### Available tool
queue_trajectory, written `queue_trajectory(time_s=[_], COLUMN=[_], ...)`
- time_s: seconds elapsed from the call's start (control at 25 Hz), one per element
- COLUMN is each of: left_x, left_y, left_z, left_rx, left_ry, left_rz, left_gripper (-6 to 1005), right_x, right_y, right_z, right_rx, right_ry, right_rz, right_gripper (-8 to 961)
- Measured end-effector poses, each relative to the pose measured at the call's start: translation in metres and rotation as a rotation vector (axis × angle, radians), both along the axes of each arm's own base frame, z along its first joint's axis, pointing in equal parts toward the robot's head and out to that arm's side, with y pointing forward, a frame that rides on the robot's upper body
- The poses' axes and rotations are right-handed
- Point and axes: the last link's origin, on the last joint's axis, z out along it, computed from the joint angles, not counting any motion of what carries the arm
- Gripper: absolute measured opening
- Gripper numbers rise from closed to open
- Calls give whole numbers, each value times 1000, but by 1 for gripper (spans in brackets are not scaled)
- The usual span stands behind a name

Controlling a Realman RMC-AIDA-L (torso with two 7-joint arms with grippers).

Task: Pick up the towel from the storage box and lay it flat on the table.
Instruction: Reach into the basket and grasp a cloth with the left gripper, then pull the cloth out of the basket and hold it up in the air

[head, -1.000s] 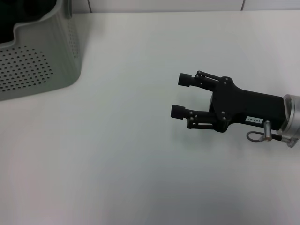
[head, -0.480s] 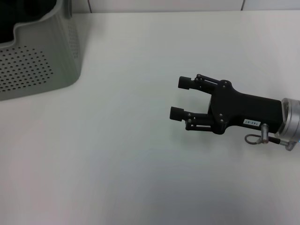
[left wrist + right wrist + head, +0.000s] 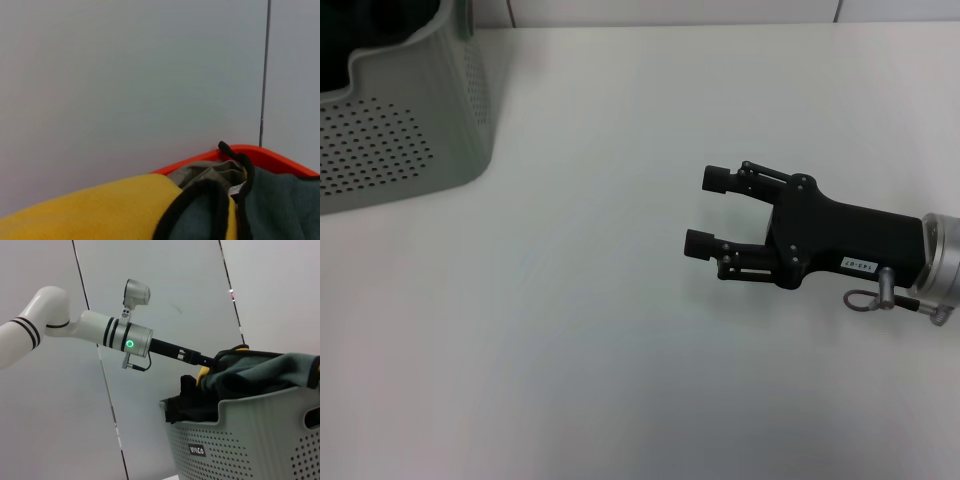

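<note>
Upper left of the head view: the storage box (image 3: pixel 405 120) is seen, only partly inside the frame, standing on the white table (image 3: pixel 620 330).

Towel location: the dark green towel (image 3: pixel 260 372) is heaped in the box together with other cloths, as shown at the right of the right wrist view; a fold hangs over the rim there. In the left wrist view, green cloth with dark edging (image 3: pixel 280 205) lies at the lower right, beside a yellow cloth (image 3: pixel 100 210) and an orange rim (image 3: pixel 270 155).

Right gripper: the right gripper (image 3: pixel 705 210) is held low over the table at the right centre of the head view, with its fingers apart and nothing between them. It is well apart from the box.

Left gripper: the left gripper (image 3: pixel 212 360) is reached into the pile at the top of the box. Whether it is holding cloth cannot be told, because the fingers are hidden among the folds.

Handling: the towel is judged to be soft, light and limp, so it will sag and fold when lifted.

Where to hold: a stitched edge or a corner is probably the best place, so that the cloth can be spread flat afterwards.

Risk: neighbouring cloths may be dragged out together with it.
</note>
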Motion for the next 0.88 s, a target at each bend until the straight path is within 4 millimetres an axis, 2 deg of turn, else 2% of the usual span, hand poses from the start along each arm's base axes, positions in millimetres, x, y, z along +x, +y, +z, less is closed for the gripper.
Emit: queue_trajectory(time_s=[0.08,0.16,0.4,0.52,0.56,0.6,0.88], left_x=[1,3,17,32,32,47,71], left_y=[0,-2,-14,-31,-31,-52,-102], left_z=[0,0,9,18,18,25,30], left_rx=[3,7,43,80,80,107,51], left_ry=[-6,-25,-122,-175,-175,-239,-320], left_rz=[-4,-22,-170,-336,-336,-525,-959], left_gripper=[510,293,91,78,74,70,44], right_x=[0,1,3,7,7,8,2], right_y=[0,0,0,-1,-1,-1,-6], right_z=[0,1,6,12,15,18,49], right_rx=[2,3,31,66,80,92,156], right_ry=[2,3,29,52,63,73,194], right_rz=[-3,-6,-20,-28,-27,-24,76], right_gripper=[850,849,847,847,847,846,845])
